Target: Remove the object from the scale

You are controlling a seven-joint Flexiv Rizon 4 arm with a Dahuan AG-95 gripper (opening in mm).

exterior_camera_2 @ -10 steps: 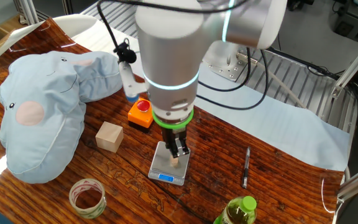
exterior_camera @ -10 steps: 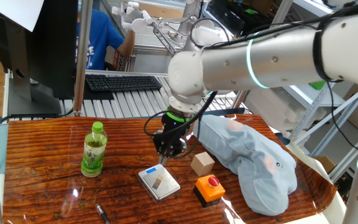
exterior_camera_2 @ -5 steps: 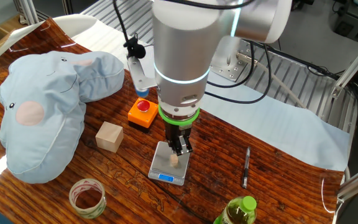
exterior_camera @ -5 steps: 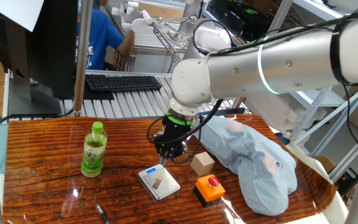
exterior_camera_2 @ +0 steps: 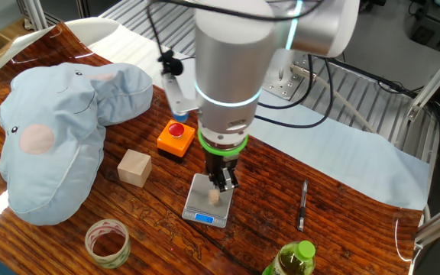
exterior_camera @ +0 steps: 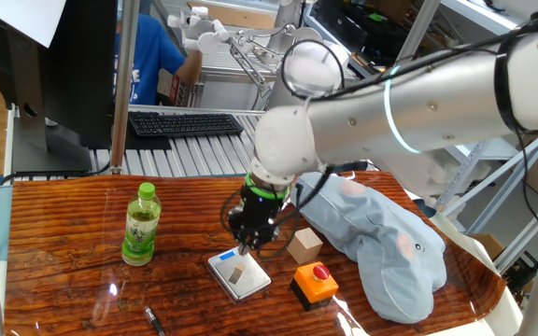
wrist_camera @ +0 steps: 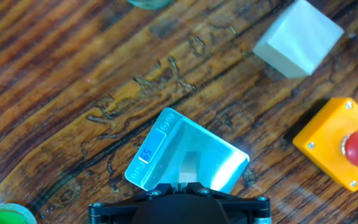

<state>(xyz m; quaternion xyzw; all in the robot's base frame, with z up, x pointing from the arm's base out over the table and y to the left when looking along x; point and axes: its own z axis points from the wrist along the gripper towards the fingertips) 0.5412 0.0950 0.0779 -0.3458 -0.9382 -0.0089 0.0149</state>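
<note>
Wood-grain table (exterior_camera: 63,271) – (keyboard (exterior_camera: 187,123) behind)

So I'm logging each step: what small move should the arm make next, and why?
Probably a short descent straight down: the gripper hangs just above the tiny wooden block, which sits untouched on the pocket scale. The fingers are closed.

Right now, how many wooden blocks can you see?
2. A tiny block sits on the scale, under the gripper. A bigger cube rests on the table between the scale and the blue plush toy.
</note>
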